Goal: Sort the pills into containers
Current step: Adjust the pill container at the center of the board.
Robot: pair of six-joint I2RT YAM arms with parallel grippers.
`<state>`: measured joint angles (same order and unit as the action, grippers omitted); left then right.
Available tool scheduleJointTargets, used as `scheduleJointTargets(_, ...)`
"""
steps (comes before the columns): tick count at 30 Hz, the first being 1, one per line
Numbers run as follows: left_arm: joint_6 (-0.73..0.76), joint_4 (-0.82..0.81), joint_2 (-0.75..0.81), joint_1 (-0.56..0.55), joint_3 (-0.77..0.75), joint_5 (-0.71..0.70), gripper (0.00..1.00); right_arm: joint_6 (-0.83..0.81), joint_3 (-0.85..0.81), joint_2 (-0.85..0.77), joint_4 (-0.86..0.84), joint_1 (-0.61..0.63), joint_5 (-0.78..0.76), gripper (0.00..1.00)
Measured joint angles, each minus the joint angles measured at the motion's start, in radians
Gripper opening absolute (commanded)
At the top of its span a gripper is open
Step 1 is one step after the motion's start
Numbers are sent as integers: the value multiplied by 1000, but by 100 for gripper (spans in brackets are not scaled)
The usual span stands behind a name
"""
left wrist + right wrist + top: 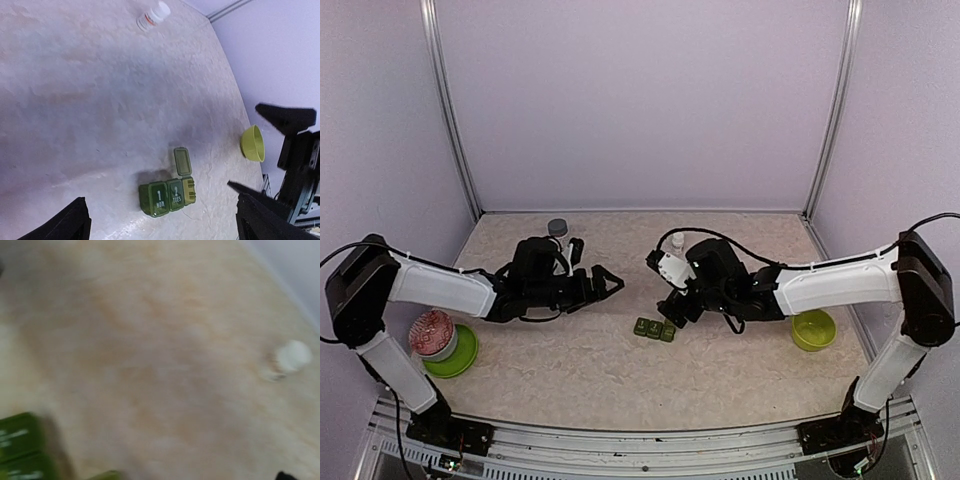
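On the beige tabletop [570, 360] the pill box [167, 196] lies centrally, one lid raised. Nothing is seen sorted, so the task is judged barely begun. The left gripper [608, 287] is spread apart — the right gripper [672, 308] is wide open too.

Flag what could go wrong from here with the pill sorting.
The pill box has only one lid open. The MON and TUES cells are shut, so pills aimed there would likely bounce off. In the top view the right gripper is close beside the box and might nudge it or knock the lid shut. The right wrist view is blurred, so judging aim from it looks unreliable.
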<state>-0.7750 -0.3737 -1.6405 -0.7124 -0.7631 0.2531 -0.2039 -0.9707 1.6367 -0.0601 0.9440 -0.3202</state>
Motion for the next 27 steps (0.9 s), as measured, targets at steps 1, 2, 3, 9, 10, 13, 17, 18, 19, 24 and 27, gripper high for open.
scheduleJointTargets(1, 6, 7, 30, 21, 12, -11, 99, -1, -8, 12, 10, 6, 20, 100)
scheduleJointTargets(2, 13, 14, 60, 43, 23, -26, 99, -4, -17, 23, 16, 12, 40, 100)
scheduleJointTargets(3, 19, 23, 89, 64, 32, -37, 99, -6, -27, 33, 21, 18, 60, 100)
scheduleJointTargets(9, 55, 76, 225, 175, 80, -106, 99, -25, -111, 111, 53, 65, 121, 100)
scheduleJointTargets(10, 63, 89, 241, 194, 88, -116, 99, -32, -132, 136, 59, 75, 121, 100)
scheduleJointTargets(13, 76, 118, 269, 238, 103, -130, 99, -43, -167, 188, 80, 97, 119, 100)
scheduleJointTargets(17, 88, 138, 301, 305, 122, -131, 99, -50, -201, 240, 120, 108, 112, 100)
scheduleJointTargets(18, 89, 141, 306, 318, 126, -130, 99, -52, -208, 250, 127, 109, 106, 100)
scheduleJointTargets(19, 90, 143, 309, 328, 128, -130, 99, -53, -216, 260, 135, 110, 100, 100)
scheduleJointTargets(24, 95, 147, 311, 353, 131, -126, 99, -58, -255, 300, 162, 110, 56, 100)
scheduleJointTargets(27, 96, 147, 311, 359, 131, -119, 99, -57, -278, 327, 174, 110, 26, 100)
